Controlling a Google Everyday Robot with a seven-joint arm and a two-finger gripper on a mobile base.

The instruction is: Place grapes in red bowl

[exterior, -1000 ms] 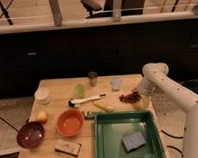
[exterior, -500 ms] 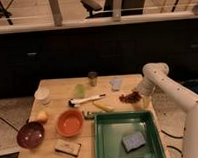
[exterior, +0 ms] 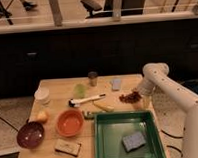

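The grapes (exterior: 127,97), a small dark reddish cluster, lie on the wooden table (exterior: 58,88) near its right edge. My gripper (exterior: 138,93) is low at the grapes' right side, at the end of the white arm that comes in from the right; whether it touches them is hidden. An orange-red bowl (exterior: 70,123) stands at the front left of the table, empty. A darker maroon bowl (exterior: 30,134) stands further left, near the front left corner.
A green tray (exterior: 122,116) with a blue-grey sponge (exterior: 134,140) fills the front right. Between grapes and bowls lie a white-handled utensil (exterior: 87,100) and a yellowish item (exterior: 103,107). A green cup (exterior: 80,90), small jar (exterior: 93,78), white cup (exterior: 42,95), yellow fruit (exterior: 41,116) and packet (exterior: 67,147) stand around.
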